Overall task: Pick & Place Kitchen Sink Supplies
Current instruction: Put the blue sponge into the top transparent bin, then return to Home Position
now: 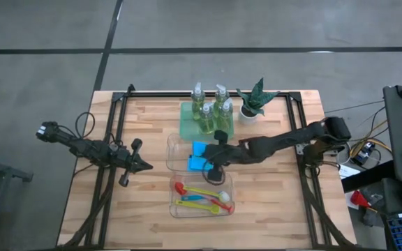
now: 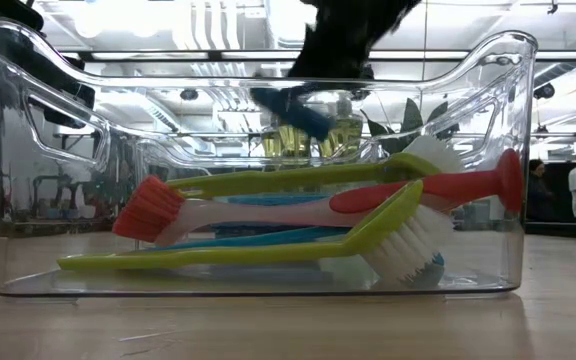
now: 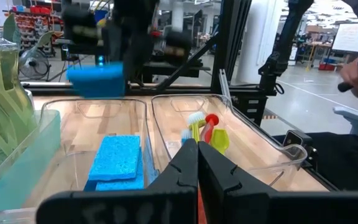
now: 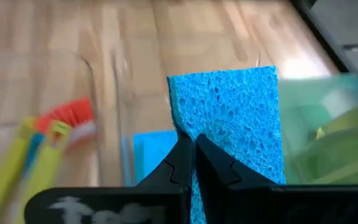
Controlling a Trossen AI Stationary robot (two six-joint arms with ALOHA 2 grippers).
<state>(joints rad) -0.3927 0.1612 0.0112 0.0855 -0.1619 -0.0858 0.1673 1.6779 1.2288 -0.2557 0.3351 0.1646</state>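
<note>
Right gripper (image 4: 188, 146) jaws clamped on a blue sponge (image 4: 235, 118), held in the air above the sponge bin (image 1: 175, 150), where more sponges (image 1: 199, 159) lie. Left gripper (image 1: 145, 166) jaws closed, empty, over bare desk (image 1: 145, 209). Brushes (image 1: 202, 197) in near bin (image 1: 230, 183); pump bottles (image 1: 211, 108) on green tray (image 1: 185, 125).

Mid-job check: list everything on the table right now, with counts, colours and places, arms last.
pump bottles: four, clear with yellow-green liquid, on the green tray.
green tray: one, table's far middle.
potted plant: one, green, right of the tray.
sponges: blue stack in the middle clear bin; count unclear.
held sponge: one, blue, above that bin.
brushes: several, yellow, red, blue, in the near clear bin.
right gripper: shut on the held sponge.
left gripper: shut, empty, left of the bins.
</note>
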